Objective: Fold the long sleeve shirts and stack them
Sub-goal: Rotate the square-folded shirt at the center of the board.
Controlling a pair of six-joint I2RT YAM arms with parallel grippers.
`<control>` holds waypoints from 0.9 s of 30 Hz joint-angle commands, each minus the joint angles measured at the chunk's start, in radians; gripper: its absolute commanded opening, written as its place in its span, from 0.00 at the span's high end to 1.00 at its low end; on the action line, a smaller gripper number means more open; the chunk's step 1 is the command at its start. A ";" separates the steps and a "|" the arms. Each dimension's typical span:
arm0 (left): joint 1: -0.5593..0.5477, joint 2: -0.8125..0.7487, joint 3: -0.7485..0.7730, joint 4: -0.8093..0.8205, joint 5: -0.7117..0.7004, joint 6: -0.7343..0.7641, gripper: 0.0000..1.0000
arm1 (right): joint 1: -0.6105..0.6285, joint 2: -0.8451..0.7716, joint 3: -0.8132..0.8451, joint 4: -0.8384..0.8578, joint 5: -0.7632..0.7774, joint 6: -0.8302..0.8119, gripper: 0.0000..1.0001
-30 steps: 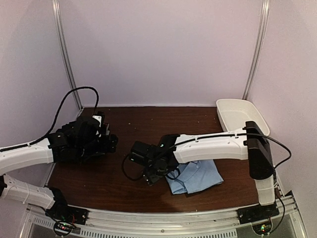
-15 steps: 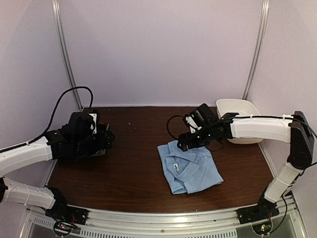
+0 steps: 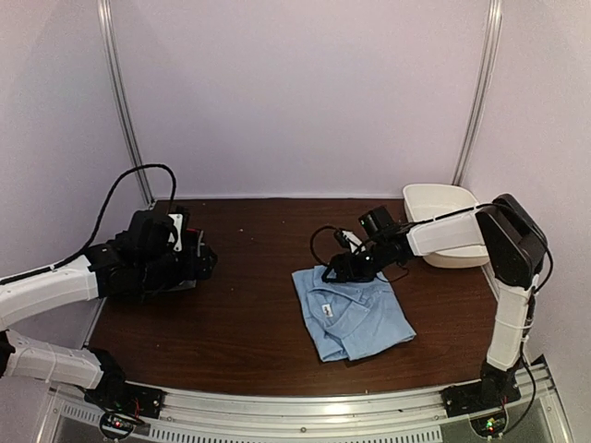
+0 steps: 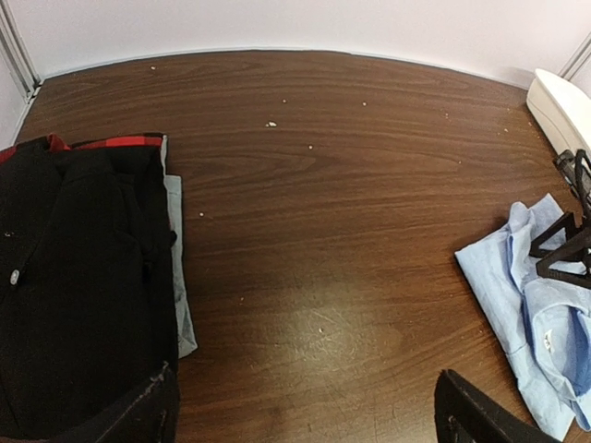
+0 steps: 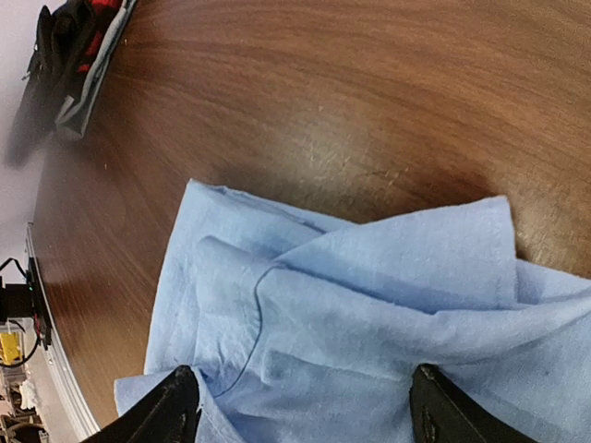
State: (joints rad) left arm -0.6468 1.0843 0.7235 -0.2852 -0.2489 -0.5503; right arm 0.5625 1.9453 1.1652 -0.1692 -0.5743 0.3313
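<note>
The light blue collared shirt (image 3: 355,314) lies folded on the brown table, right of centre. It also shows in the left wrist view (image 4: 536,314) and fills much of the right wrist view (image 5: 369,314). My right gripper (image 3: 338,269) is open at the shirt's far left edge, its fingers (image 5: 175,411) spread wide over the folded cloth, down at its surface. The black shirt (image 4: 74,295) lies folded at the left on red and grey cloth. My left gripper (image 4: 309,420) is open and empty, held above the table beside the black shirt's right edge.
A white rectangular tub (image 3: 452,221) stands at the back right corner, behind the right arm. The pile with the black shirt (image 5: 69,51) sits by the left wall. Bare brown table (image 3: 259,240) lies between the two shirts. Small crumbs dot the wood.
My right gripper swung from the blue shirt's near left side to its far edge, then dropped onto the far left corner. The shirt now lies mostly uncovered. My left arm barely moved.
</note>
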 commanded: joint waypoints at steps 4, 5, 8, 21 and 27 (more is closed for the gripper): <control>0.009 0.019 -0.016 0.061 0.016 0.008 0.02 | -0.110 0.006 -0.108 0.216 -0.063 0.221 0.21; 0.009 0.027 -0.016 0.063 0.014 0.008 0.02 | -0.118 -0.007 -0.130 0.230 -0.040 0.241 0.21; 0.009 0.045 -0.013 0.069 0.014 0.004 0.02 | -0.137 -0.061 -0.204 0.266 0.052 0.288 0.21; 0.058 0.075 -0.011 0.099 0.048 0.011 0.02 | -0.142 -0.605 -0.848 0.642 0.495 0.782 0.18; 0.065 0.096 -0.012 0.116 0.070 0.010 0.02 | 0.003 -0.834 -0.815 0.372 0.696 0.734 0.16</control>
State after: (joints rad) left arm -0.5930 1.1641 0.7170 -0.2276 -0.2047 -0.5499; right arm 0.4889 1.2045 0.2989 0.3313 -0.0574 1.0554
